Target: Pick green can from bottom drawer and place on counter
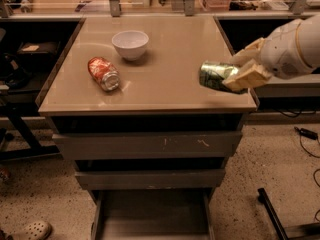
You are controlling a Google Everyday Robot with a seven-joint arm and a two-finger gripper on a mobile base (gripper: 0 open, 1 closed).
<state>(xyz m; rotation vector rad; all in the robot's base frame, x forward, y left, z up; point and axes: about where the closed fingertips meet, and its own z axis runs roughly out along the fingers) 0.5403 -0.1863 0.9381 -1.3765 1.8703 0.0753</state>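
My gripper (239, 72) comes in from the right and is shut on the green can (215, 75), a dark green dented can with pale markings. It holds the can on its side just above the right front part of the counter (165, 84), a glossy beige-tan top. The bottom drawer (152, 216) stands pulled open at the foot of the cabinet, and its grey floor shows nothing in it.
An orange-red can (103, 73) lies on its side at the counter's left. A white bowl (130, 44) stands behind it. Two wider grey drawers (147, 145) sit shut above the bottom one. Shelving and clutter line the back; a cable lies on the floor at right.
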